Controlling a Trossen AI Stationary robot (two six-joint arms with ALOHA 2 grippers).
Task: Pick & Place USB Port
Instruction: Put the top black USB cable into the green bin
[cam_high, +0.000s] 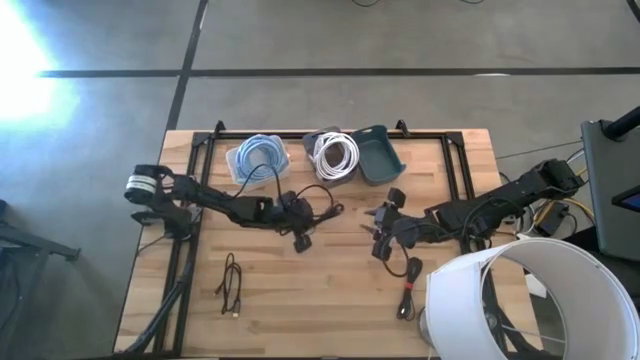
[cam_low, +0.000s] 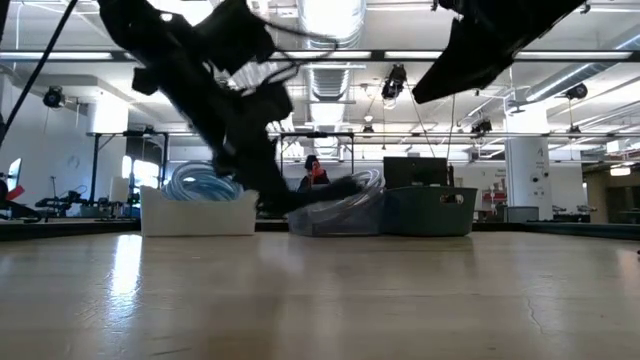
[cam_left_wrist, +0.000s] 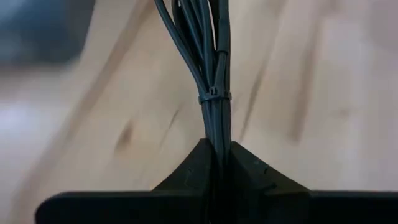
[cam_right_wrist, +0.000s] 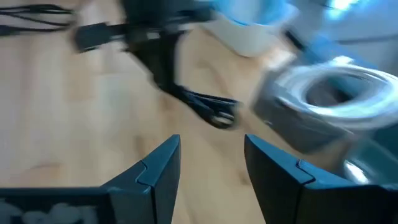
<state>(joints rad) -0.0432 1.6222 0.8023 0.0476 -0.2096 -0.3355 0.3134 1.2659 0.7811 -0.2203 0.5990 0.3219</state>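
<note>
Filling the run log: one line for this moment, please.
left gripper: shut on black cable bundle | right gripper: open, empty | dark bin: empty

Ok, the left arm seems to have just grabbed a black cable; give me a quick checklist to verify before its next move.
1. Left gripper shut on the black cable bundle: ok, the fingers pinch it just below the zip tie.
2. Bundle lifted off the table: cannot tell.
3. Right gripper open and empty: ok.
4. Right gripper apart from the left arm: ok, a gap shows in the high view.
5. Dark bin free to receive: ok, it looks empty from above.
6. Other black cables out of the path: ok.
</note>
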